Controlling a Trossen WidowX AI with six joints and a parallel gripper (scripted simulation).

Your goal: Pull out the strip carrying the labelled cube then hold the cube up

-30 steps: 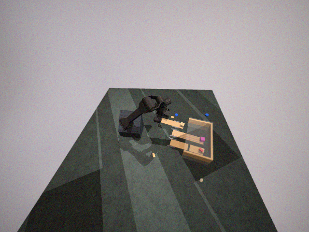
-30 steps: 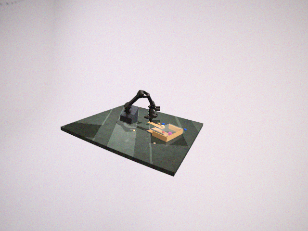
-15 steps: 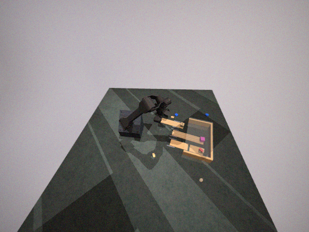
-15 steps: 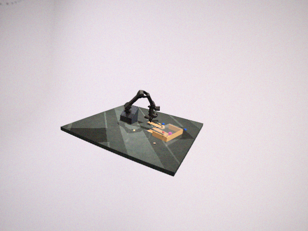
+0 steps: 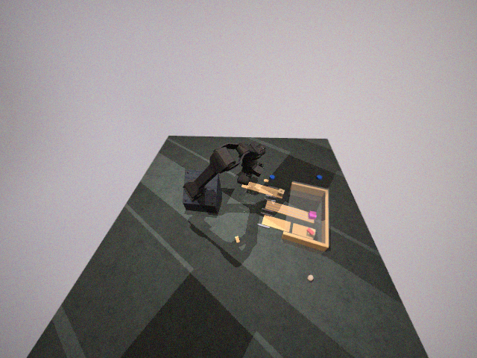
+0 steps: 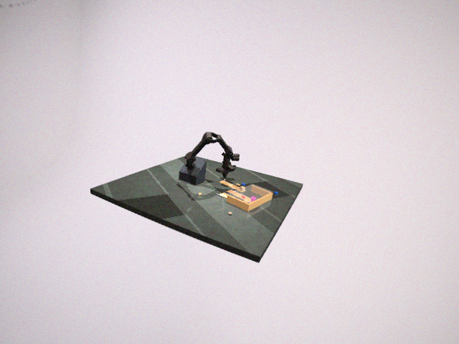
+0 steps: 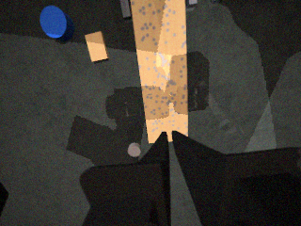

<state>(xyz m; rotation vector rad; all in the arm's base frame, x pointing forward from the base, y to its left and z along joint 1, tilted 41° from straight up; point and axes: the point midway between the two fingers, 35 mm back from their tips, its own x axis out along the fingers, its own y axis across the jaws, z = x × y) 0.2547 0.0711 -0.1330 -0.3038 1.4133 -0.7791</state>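
Three tan strips reach out of an open wooden tray [image 5: 326, 215] [image 6: 244, 206] towards the arm. The far strip [image 5: 263, 189] [image 6: 231, 183] [image 7: 162, 61] is speckled and lies farthest out and askew. The middle strip [image 5: 287, 210] carries a magenta cube [image 5: 312, 214] [image 6: 253, 198]. The near strip [image 5: 276, 222] shows a break, and a pink-red cube [image 5: 310, 231] sits on its inner piece. My gripper [image 5: 246, 177] [image 6: 223, 173] [image 7: 168, 135] hovers at the far strip's near end, fingers only a slit apart with nothing between them. I cannot make out any label.
A small tan block [image 5: 265, 180] [image 7: 96, 46] and a blue cylinder [image 5: 271, 177] [image 7: 54, 21] lie beside the far strip. A second blue cylinder [image 5: 319, 177] lies behind the tray. Another tan block [image 5: 237, 239] and a beige ball [image 5: 310, 277] lie nearer the front.
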